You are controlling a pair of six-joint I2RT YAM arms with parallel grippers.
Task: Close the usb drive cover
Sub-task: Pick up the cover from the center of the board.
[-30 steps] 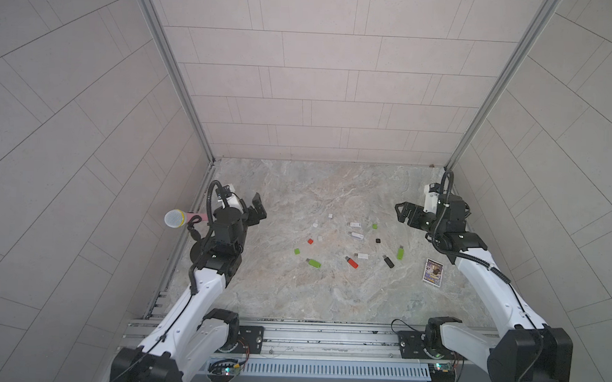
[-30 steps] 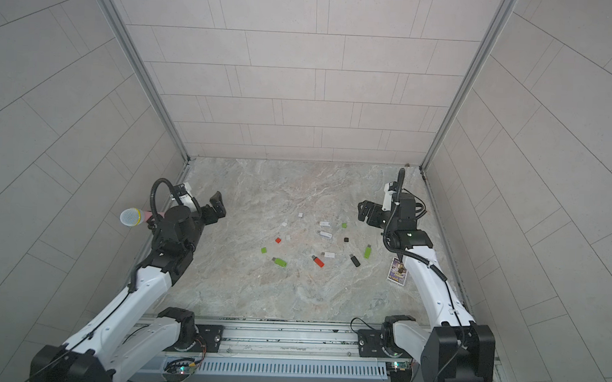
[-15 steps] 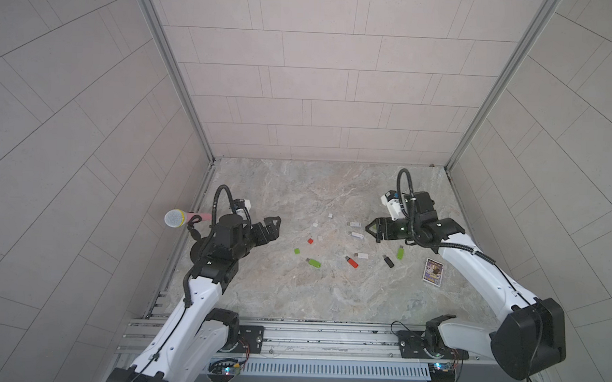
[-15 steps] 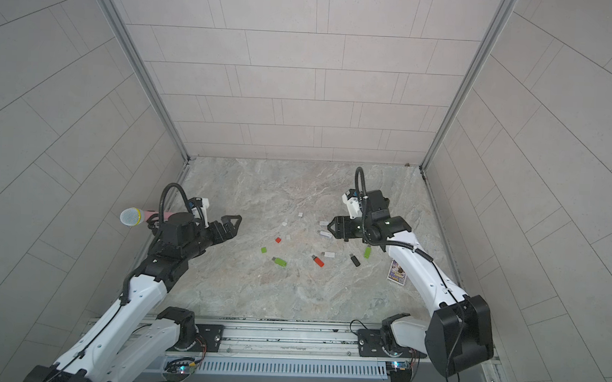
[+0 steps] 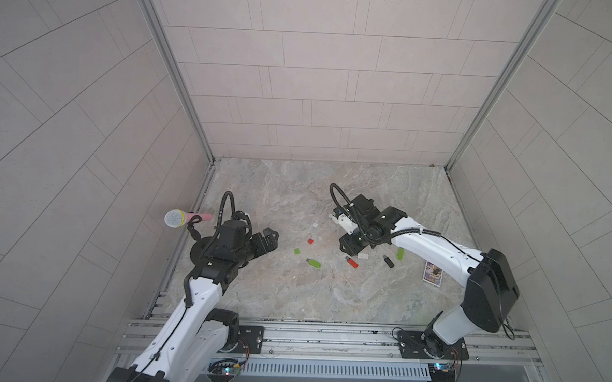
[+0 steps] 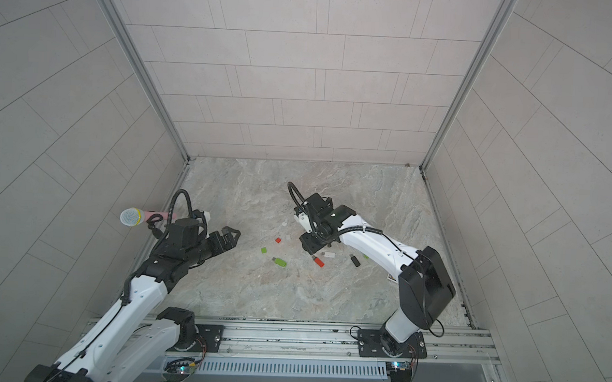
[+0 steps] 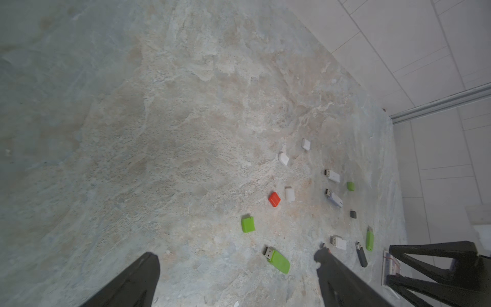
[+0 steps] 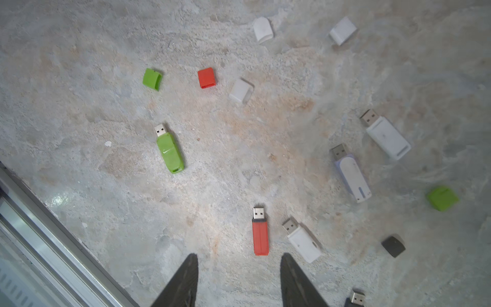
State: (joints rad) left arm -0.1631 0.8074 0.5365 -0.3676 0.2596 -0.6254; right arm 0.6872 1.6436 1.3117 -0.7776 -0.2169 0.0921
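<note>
Several uncapped usb drives and loose covers lie on the marble table [image 5: 292,297]. My right gripper [image 8: 239,255] hangs low over them, its jaws apart with only bare table between; the red usb drive [image 8: 260,234] lies just ahead of its fingertips, plug pointing away. In both top views this gripper [image 5: 352,245] stands beside the red drive [image 5: 352,262]. The red cover [image 8: 206,77] lies farther off, next to a green cover [image 8: 152,79]. A green drive [image 7: 277,259] lies ahead of my left gripper [image 7: 236,254], which is wide open and empty at the table's left [image 5: 270,238].
White drives [image 8: 303,239] [image 8: 386,137], a lavender drive [image 8: 350,175], white covers [image 8: 263,29], a black cover [image 8: 393,246] and another green cover [image 8: 442,198] lie scattered around. A black drive [image 5: 387,261] and a card [image 5: 432,272] lie to the right. A microphone [image 5: 179,217] juts out at the left wall.
The right arm has swung in from the side wall toward the scattered drives. The right gripper has come down over the red drive and its jaws have narrowed. The left jaws stay wide.
</note>
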